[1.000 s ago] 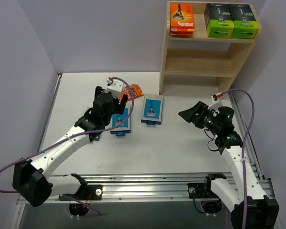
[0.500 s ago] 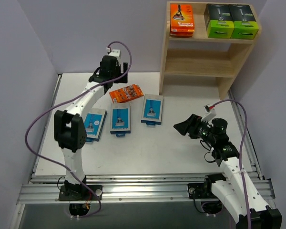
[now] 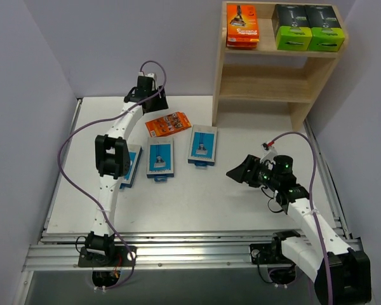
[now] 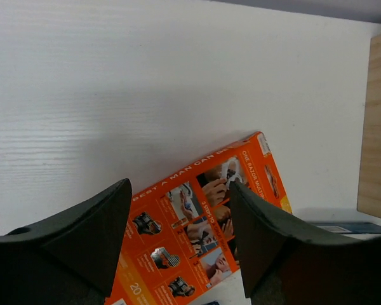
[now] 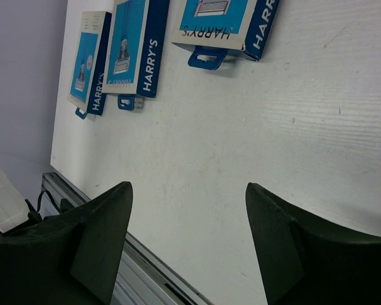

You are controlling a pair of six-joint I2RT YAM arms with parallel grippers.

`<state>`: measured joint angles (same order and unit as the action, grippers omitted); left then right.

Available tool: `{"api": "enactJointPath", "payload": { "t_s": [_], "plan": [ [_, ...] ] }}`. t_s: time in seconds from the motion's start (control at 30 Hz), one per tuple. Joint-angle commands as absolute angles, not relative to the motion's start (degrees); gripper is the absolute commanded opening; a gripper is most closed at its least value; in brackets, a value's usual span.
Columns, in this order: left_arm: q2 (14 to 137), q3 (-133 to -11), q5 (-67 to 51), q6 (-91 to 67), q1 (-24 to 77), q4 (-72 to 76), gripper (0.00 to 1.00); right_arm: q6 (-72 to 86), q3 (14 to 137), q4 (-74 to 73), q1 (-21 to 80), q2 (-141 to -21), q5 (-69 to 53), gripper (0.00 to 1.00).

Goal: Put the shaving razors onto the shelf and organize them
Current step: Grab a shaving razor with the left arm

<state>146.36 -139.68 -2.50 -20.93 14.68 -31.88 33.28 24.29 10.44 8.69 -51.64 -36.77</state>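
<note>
One orange razor pack (image 3: 168, 123) lies flat on the table left of the shelf (image 3: 228, 76). My left gripper (image 3: 153, 103) hovers just behind it, open; in the left wrist view the pack (image 4: 203, 235) shows between and beyond the spread fingers (image 4: 95, 235), untouched. Three light-blue razor cards (image 3: 126, 164) (image 3: 160, 159) (image 3: 202, 145) lie in a row mid-table. On the shelf's top tier sit orange packs (image 3: 242, 25) and two black boxes with green ends (image 3: 292, 27) (image 3: 324, 27). My right gripper (image 3: 237, 171) is open over bare table, right of the cards (image 5: 132, 47).
The shelf's lower tier (image 3: 267, 81) holds nothing. Its wooden side panel (image 4: 376, 127) stands close to the right of the orange pack. The metal rail (image 5: 95, 222) runs along the table's near edge. Purple walls close in on the left and back.
The left gripper has drawn back toward the far wall. The right gripper has moved left and nearer.
</note>
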Motion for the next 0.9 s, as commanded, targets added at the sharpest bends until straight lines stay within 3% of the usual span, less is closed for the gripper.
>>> {"api": "enactJointPath", "payload": {
  "t_s": [0.0, 0.03, 0.17, 0.27, 0.87],
  "plan": [
    [147.65, -143.88, -5.71, -24.95, 13.71, -31.38, 0.7, 32.34, 24.61, 14.59, 8.0, -51.42, -38.76, 0.67],
    [148.53, -143.96, -5.89, -25.31, 13.54, -30.94, 0.6, 32.43, 24.52, 14.68, 7.91, -51.5, -38.76, 0.67],
    [150.55, -144.14, -7.37, -27.41, 12.57, -29.97, 0.41, 32.69, 24.08, 15.12, 7.82, -51.42, -38.76, 0.66],
    [152.05, -144.4, -8.61, -29.0, 11.87, -29.79, 0.34, 32.7, 24.08, 15.29, 7.65, -51.77, -38.76, 0.66],
    [155.74, -143.26, -10.62, -30.67, 11.34, -31.9, 0.33, 31.99, 24.08, 15.03, 6.94, -53.35, -36.91, 0.61]
  ]
}}
